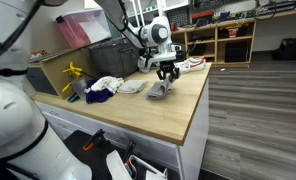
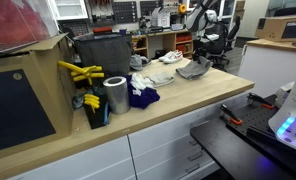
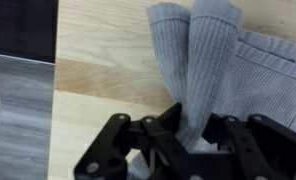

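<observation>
Folds of grey ribbed knit cloth [image 3: 213, 60] stand up at lower centre because your tool [image 3: 193, 135] pinches them above the light wooden bench [image 3: 98, 50].

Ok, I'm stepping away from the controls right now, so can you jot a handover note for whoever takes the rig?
Gripper: fingers shut on a raised fold of the grey cloth.
Cloth: on the wooden counter, near its edge, apart from the pile of white and blue cloths.
Done: grasp made.
Left: cloth not lifted clear; most of it lies on the counter.
</observation>
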Robot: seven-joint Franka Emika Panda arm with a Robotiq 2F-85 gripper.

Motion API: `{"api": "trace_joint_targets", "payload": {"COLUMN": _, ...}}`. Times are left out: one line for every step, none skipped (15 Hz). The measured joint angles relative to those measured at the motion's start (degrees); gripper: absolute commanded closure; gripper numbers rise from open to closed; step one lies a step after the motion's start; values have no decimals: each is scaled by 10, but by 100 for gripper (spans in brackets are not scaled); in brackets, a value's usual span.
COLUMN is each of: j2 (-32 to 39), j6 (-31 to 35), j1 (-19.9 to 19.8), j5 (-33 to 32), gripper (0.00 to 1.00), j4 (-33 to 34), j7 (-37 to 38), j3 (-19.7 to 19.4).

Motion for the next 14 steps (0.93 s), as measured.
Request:
{"api": "trace_joint_targets", "payload": {"j2": -10, "j6": 0, "j1": 13, "j5": -24, "gripper": 97, "j4": -6, "j7": 5, "j3": -4}}
{"api": "trace_joint_targets", "payload": {"j2": -19, "j6": -1, "j1": 25, "j5": -50, "gripper": 97, "j4": -12, "j7": 13, "j3": -6}}
{"api": "trace_joint_targets", "payload": {"j2": -25, "j6": -1, "j1": 37, "j5": -74, "gripper": 97, "j4": -18, "j7": 20, "j3": -7}}
{"api": "trace_joint_targets", "payload": {"j2": -28, "j6": -2, "j1": 49, "j5": -98, "gripper": 97, "j4": -24, "j7": 25, "j3": -8}}
{"api": "trace_joint_targets", "payload": {"j2": -28, "j6": -2, "j1": 62, "j5": -124, "gripper": 97, "j4": -30, "j7": 33, "j3": -8}}
{"api": "trace_joint_targets", "payload": {"j2": -28, "j6": -2, "j1": 74, "j5": -149, "gripper": 97, "j4": -37, "j7": 40, "j3": -9}}
{"api": "trace_joint_targets", "payload": {"j2": -26, "j6": -2, "j1": 87, "j5": -174, "gripper": 97, "j4": -45, "j7": 49, "j3": -9}}
{"api": "trace_joint_targets", "payload": {"j2": -24, "j6": -3, "j1": 99, "j5": -198, "gripper": 97, "j4": -52, "j7": 58, "j3": -9}}
{"api": "trace_joint_targets", "payload": {"j2": -20, "j6": -3, "j1": 110, "j5": -222, "gripper": 97, "j4": -59, "j7": 67, "j3": -10}}
{"api": "trace_joint_targets", "payload": {"j2": -15, "j6": -3, "j1": 120, "j5": -244, "gripper": 97, "j4": -65, "j7": 75, "j3": -10}}
{"api": "trace_joint_targets", "payload": {"j2": -8, "j6": -3, "j1": 130, "j5": -264, "gripper": 97, "j4": -68, "j7": 83, "j3": -10}}
{"api": "trace_joint_targets", "payload": {"j2": 1, "j6": -3, "j1": 138, "j5": -282, "gripper": 97, "j4": -70, "j7": 90, "j3": -10}}
{"api": "trace_joint_targets", "payload": {"j2": 9, "j6": -2, "j1": 145, "j5": -297, "gripper": 97, "j4": -70, "j7": 95, "j3": -10}}
{"api": "trace_joint_targets", "payload": {"j2": 17, "j6": -2, "j1": 150, "j5": -314, "gripper": 97, "j4": -70, "j7": 102, "j3": -10}}
